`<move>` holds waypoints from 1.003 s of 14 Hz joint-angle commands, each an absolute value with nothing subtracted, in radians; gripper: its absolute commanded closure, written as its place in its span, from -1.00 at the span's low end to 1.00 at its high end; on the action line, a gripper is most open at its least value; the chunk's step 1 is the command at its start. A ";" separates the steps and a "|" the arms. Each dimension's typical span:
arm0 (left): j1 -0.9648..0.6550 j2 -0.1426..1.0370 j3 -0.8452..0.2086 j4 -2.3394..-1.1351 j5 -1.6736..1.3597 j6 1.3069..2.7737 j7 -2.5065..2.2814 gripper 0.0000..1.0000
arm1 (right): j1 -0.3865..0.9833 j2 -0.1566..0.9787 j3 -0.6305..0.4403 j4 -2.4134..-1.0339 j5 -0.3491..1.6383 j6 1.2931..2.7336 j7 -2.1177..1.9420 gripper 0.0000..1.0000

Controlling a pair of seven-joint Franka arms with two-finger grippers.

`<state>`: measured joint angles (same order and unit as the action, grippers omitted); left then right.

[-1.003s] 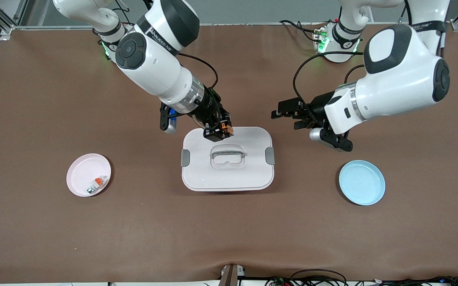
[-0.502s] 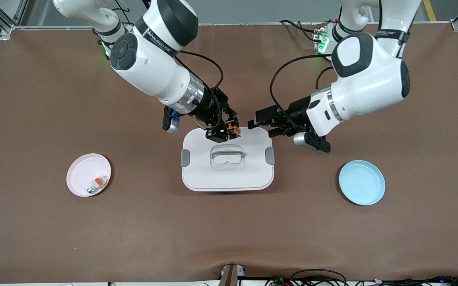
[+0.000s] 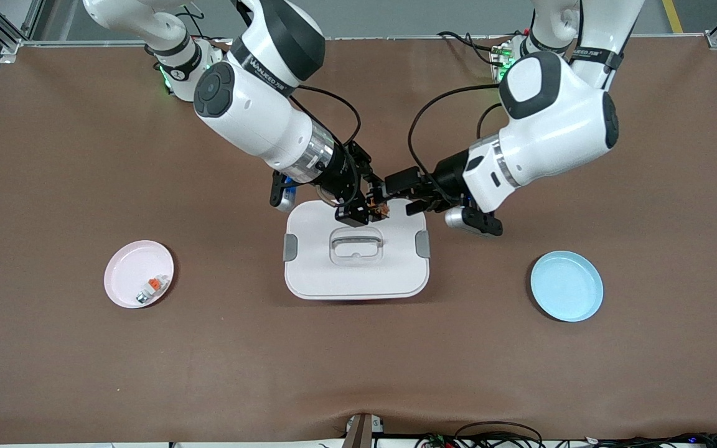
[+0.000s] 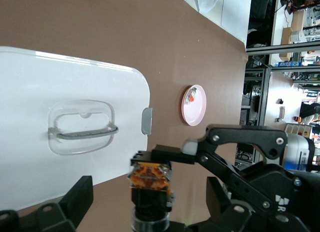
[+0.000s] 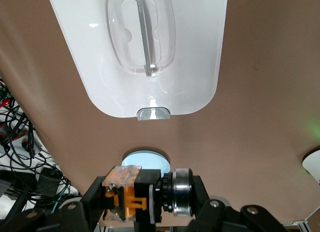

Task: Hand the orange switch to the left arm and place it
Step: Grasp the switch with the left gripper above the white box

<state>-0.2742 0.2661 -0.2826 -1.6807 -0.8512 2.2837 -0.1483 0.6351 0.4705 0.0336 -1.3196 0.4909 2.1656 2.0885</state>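
over the white box [image 3: 356,267], the right gripper [image 3: 371,210] clamps the orange switch [image 3: 378,209] in mid-air above the lid's edge nearest the robots' bases. the left gripper [image 3: 394,191] meets it there, jaws spread wide on either side of the switch. a pink plate [image 3: 123,274] and a blue plate [image 3: 567,285] lie toward either end of the table.

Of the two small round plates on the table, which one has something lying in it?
The pale pink round plate, toward the right arm's end of the table, holds a small white-grey piece with an orange tab. The light blue round plate, toward the left arm's end, holds nothing.
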 commanded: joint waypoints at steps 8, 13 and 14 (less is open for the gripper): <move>-0.308 0.302 -0.282 -1.680 -0.825 2.313 -0.173 0.01 | 0.643 0.486 0.029 -1.279 0.512 2.168 2.106 1.00; -0.321 0.295 -0.282 -1.681 -0.796 2.298 -0.227 1.00 | 0.643 0.488 0.029 -1.276 0.511 2.168 2.106 1.00; -0.318 0.295 -0.282 -1.681 -0.772 2.287 -0.236 1.00 | 0.641 0.486 0.029 -1.276 0.512 2.168 2.106 1.00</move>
<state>-0.3023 0.3023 -0.2821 -1.6726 -0.8258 2.3071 -0.1882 0.6354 0.4772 0.0319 -1.3147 0.4939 2.1611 2.0934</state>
